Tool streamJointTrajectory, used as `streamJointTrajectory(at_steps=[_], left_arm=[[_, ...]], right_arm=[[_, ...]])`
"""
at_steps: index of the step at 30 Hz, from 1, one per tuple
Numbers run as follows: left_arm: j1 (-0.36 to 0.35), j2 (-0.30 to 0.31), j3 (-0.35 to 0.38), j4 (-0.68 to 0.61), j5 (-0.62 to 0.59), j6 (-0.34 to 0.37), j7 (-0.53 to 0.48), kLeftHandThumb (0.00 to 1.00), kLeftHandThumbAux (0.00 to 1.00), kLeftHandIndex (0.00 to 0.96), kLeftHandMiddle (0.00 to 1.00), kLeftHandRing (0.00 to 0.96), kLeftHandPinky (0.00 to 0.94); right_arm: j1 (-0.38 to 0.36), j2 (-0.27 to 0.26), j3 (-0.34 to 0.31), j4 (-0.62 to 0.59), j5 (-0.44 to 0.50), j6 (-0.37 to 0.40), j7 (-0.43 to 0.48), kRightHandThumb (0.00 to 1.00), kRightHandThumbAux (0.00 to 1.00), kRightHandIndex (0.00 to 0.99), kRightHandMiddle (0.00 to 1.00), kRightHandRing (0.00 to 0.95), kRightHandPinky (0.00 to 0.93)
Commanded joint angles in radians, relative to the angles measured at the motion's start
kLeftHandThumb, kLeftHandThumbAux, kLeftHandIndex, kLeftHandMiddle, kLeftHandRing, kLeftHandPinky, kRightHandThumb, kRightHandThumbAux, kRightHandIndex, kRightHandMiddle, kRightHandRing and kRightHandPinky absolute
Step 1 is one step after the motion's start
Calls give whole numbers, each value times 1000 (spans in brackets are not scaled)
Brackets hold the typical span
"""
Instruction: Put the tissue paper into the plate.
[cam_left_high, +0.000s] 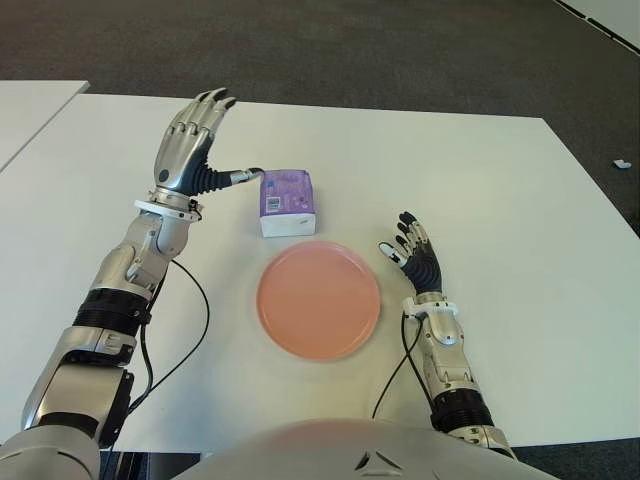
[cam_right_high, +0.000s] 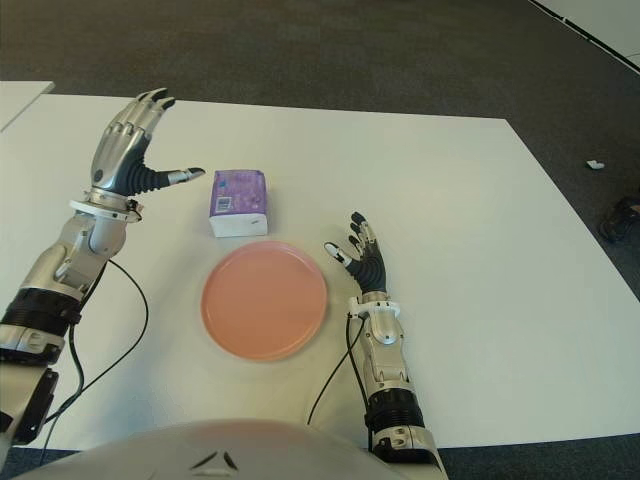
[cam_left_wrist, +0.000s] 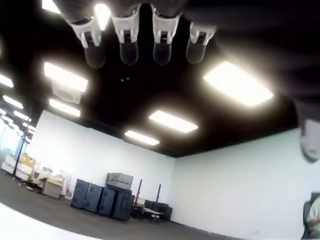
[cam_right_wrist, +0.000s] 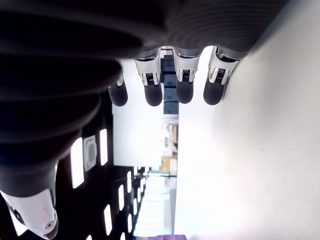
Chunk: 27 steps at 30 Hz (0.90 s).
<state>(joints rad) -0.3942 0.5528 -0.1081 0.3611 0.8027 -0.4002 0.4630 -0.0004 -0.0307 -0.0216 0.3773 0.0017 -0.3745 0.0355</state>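
The white table (cam_left_high: 520, 190) holds very little: a pink plate (cam_left_high: 318, 300) near the robot's body, and a tissue pack (cam_left_high: 287, 201) just beyond the plate's far rim, almost touching it. The pack looks about as wide as it is deep, a little left of the plate's middle.

The left hand (cam_left_high: 195, 140) is raised to the left of the pack, fingers spread and holding nothing, palm facing right toward it. Its thumb (cam_left_high: 240, 177) reaches out level and its tip is above and just left of the pack; they don't touch. The right hand (cam_left_high: 415, 255) shows just to the right of the plate, fingers stretched out loosely and empty, farther from the pack than the left. So the left looks like the one to take it, and the carry would be a short move toward the robot.

The pack's purple top has a small white label and some printing, too small to read.
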Motion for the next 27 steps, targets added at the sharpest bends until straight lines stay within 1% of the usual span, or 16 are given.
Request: streamJointTrajectory(at_steps=[1, 4, 7, 11, 13, 17, 21, 25, 27], left_arm=[[-17, 36, -32, -19, 49, 22, -6, 117, 382, 0, 0, 0, 0], [-46, 55, -53, -29, 69, 20, -21, 110, 369, 0, 0, 0, 0], [-63, 70, -74, -24, 87, 12, -12, 102, 365, 0, 0, 0, 0], [-101, 90, -115, 2, 128, -8, 16, 98, 376, 0, 0, 0, 0], [-123, 98, -143, 25, 163, -17, 46, 95, 385, 0, 0, 0, 0], [-147, 110, -179, 55, 198, -30, 75, 89, 397, 0, 0, 0, 0], [-170, 108, -232, 96, 228, -60, 96, 78, 406, 0, 0, 0, 0], [-175, 108, -269, 115, 230, -88, 88, 73, 406, 0, 0, 0, 0], [-173, 115, -286, 114, 224, -110, 59, 72, 405, 0, 0, 0, 0]], right_arm=[[72, 13, 7, 84, -7, 55, -4, 0, 652, 0, 0, 0, 0], [73, 14, 10, 80, -13, 58, -10, 0, 650, 0, 0, 0, 0], [74, 15, 12, 74, -14, 63, -11, 0, 653, 0, 0, 0, 0], [74, 15, 14, 70, -15, 67, -12, 0, 659, 0, 0, 0, 0], [73, 15, 13, 72, -15, 69, -13, 0, 662, 0, 0, 0, 0], [70, 16, 13, 74, -15, 71, -15, 0, 663, 0, 0, 0, 0], [66, 17, 12, 80, -15, 71, -21, 0, 662, 0, 0, 0, 0], [65, 18, 12, 80, -12, 73, -20, 0, 663, 0, 0, 0, 0], [64, 18, 11, 79, -10, 76, -19, 0, 663, 0, 0, 0, 0]])
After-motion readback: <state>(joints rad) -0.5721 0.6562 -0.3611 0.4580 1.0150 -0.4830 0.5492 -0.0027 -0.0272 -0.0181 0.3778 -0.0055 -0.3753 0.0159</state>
